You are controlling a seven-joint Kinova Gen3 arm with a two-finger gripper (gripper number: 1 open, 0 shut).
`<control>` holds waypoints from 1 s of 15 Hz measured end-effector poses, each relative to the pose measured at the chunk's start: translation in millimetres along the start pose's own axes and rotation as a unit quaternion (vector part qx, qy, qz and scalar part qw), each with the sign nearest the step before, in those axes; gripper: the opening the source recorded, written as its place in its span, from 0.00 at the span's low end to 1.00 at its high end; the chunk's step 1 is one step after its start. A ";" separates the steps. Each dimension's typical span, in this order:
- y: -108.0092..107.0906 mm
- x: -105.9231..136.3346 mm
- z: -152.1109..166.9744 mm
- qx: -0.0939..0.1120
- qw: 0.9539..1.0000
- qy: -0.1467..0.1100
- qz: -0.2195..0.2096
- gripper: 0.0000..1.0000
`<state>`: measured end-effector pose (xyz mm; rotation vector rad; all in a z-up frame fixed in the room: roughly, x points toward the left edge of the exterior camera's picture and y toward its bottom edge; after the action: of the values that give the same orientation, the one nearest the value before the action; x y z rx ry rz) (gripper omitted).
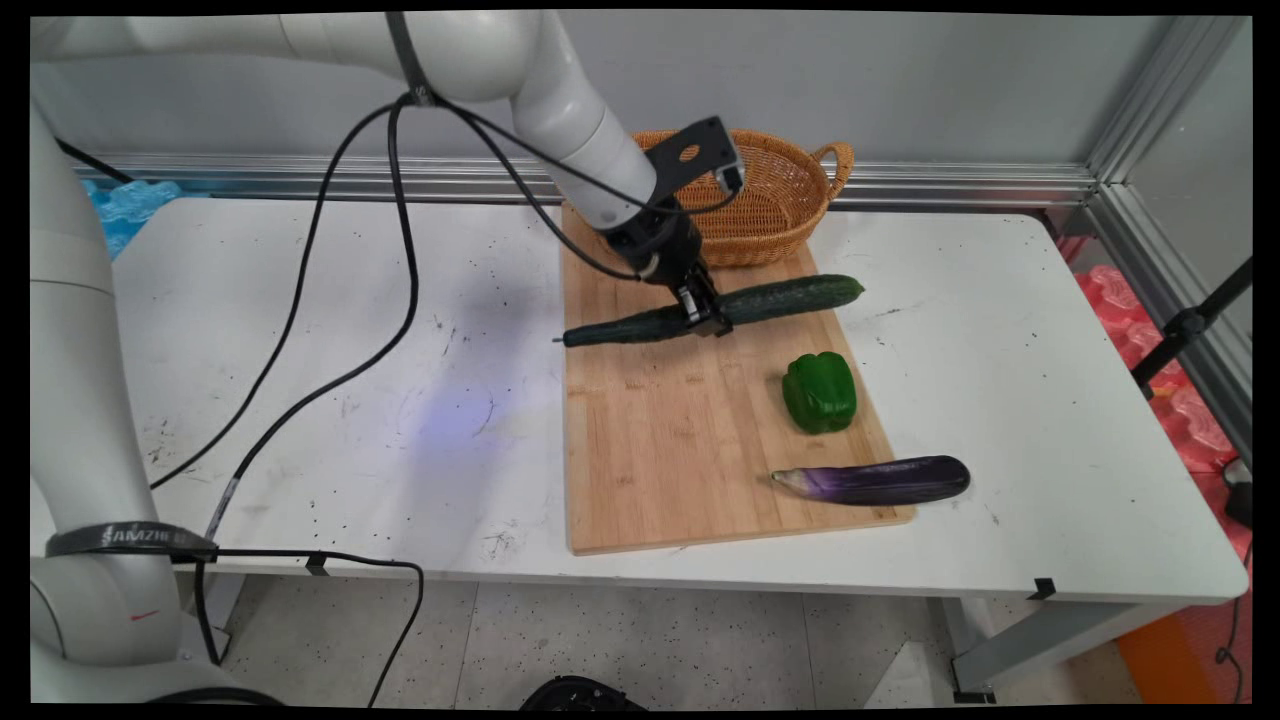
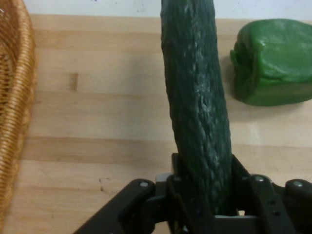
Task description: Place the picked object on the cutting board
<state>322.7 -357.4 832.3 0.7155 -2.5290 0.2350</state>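
Observation:
A long dark green cucumber (image 1: 790, 297) is held in the air above the far part of the wooden cutting board (image 1: 680, 430). My gripper (image 1: 706, 314) is shut on its middle. The hand view shows the cucumber (image 2: 197, 107) running up from between my two fingers (image 2: 242, 175), which press on its sides. A green bell pepper (image 1: 820, 392) sits on the board's right side, also visible in the hand view as the pepper (image 2: 273, 61) at upper right.
A wicker basket (image 1: 790, 195) stands at the board's far end, just behind the gripper, and the basket (image 2: 12, 112) fills the hand view's left edge. A purple eggplant (image 1: 875, 480) lies over the board's near right corner. Black cables hang left of the board.

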 end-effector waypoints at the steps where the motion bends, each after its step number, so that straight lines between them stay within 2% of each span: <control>1: 0.6 -2.7 3.4 0.001 1.000 0.002 0.001 0.00; 15: 4.5 -26.7 40.7 0.003 1.000 0.011 0.014 0.00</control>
<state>323.1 -353.5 783.5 0.6773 -2.5194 0.2599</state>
